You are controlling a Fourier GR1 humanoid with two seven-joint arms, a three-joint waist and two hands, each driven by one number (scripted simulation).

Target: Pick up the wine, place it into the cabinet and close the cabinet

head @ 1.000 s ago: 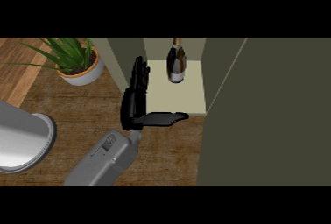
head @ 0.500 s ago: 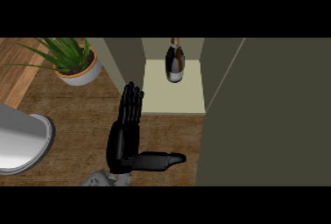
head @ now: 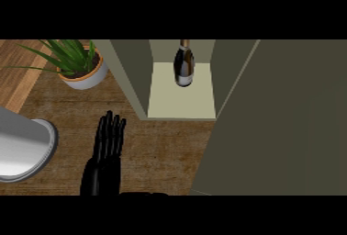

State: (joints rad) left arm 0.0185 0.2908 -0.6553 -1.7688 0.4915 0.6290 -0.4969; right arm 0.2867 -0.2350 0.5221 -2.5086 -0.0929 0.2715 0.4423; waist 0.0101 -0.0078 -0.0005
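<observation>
We see the wine bottle (head: 183, 69) standing on the pale shelf (head: 181, 98) inside the cabinet (head: 129, 78), near the back, with nothing touching it. The cabinet door (head: 284, 119) stands open at the right. One robot hand (head: 107, 151) shows at the lower left over the wooden worktop (head: 169, 151), its fingers straight and together, holding nothing; which hand it is we cannot tell. A potted plant (head: 78, 66) sits left of the cabinet, and a grey rounded container (head: 20, 149) lies at the left edge.
</observation>
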